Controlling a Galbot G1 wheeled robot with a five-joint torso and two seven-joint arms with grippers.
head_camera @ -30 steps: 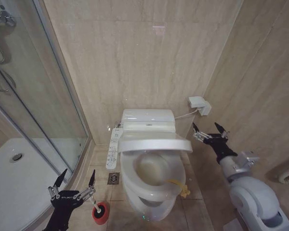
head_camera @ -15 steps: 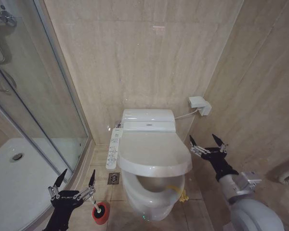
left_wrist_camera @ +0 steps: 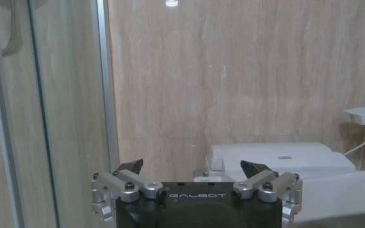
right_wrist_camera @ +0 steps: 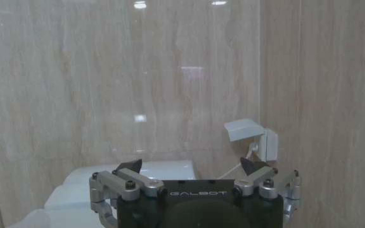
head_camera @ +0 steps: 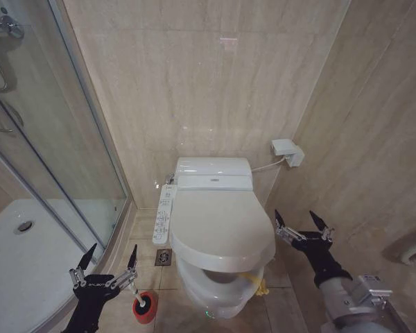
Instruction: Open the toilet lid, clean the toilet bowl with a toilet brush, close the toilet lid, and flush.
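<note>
Dropping unsupported, the glossy white oval toilet lid [head_camera: 220,222] risked slamming; right gripper [head_camera: 304,225], released, stood at its three o'clock, left gripper [head_camera: 109,264] released too

The toilet lid [head_camera: 220,223] hides most of the toilet bowl [head_camera: 218,295]; a sliver shows at six o'clock. The toilet brush [head_camera: 140,300] handle is partly behind the left gripper [head_camera: 105,261]. Both arms run off the bottom edge.
</note>
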